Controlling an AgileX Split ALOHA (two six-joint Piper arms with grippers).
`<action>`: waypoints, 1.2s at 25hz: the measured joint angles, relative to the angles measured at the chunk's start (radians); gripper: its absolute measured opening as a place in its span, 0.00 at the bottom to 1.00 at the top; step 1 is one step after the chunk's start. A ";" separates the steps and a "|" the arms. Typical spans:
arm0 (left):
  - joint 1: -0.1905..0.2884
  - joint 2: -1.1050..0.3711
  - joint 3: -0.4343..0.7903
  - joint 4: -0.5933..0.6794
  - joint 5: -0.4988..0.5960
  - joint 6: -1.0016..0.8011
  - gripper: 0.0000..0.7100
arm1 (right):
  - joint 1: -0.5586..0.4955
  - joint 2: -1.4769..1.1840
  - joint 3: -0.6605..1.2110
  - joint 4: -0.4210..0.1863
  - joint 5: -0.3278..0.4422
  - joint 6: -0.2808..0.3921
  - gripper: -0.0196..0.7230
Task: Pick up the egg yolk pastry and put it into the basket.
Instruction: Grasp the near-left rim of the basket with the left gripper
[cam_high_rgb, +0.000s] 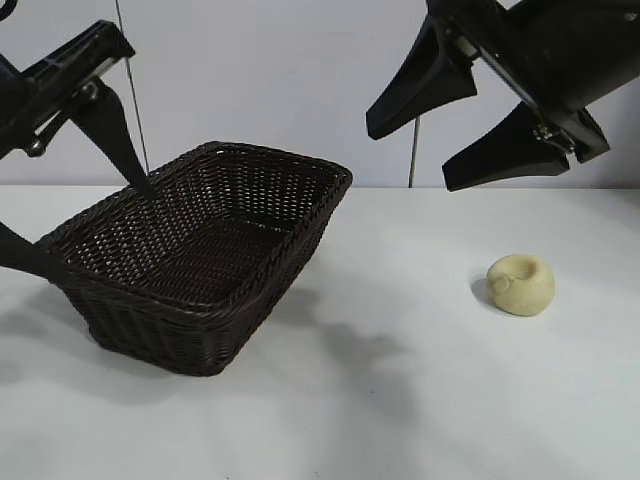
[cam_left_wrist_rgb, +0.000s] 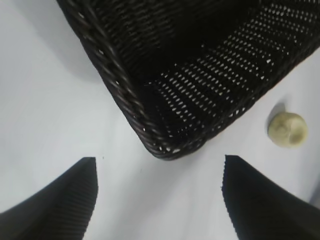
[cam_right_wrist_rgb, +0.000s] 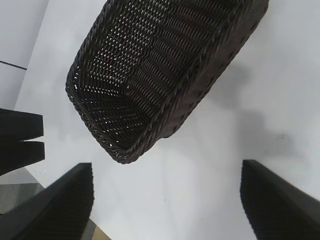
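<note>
The egg yolk pastry sits on the table, well right of the basket. The right gripper hangs released off to one side of it; it should move over, then descend straight, straddling the bun. The left gripper moves released at the basket's left rim.

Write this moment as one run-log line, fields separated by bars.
egg yolk pastry: on table, outside basket | left gripper: open, at basket | right gripper: open, raised above table | nothing held

My basket: dark brown open weave, braided rim. Egg yolk pastry: pale yellow-cream. Table: plain white. My gripper fingers: ribbed black.
</note>
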 joint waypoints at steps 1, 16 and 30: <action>0.000 0.000 0.000 0.018 -0.001 -0.029 0.72 | 0.000 0.000 0.000 0.000 0.000 0.000 0.81; 0.000 0.192 0.000 0.046 -0.099 -0.067 0.72 | 0.000 0.000 0.000 -0.003 -0.001 0.000 0.81; 0.000 0.350 0.000 0.046 -0.215 -0.069 0.60 | 0.000 0.000 0.000 -0.003 -0.002 0.000 0.81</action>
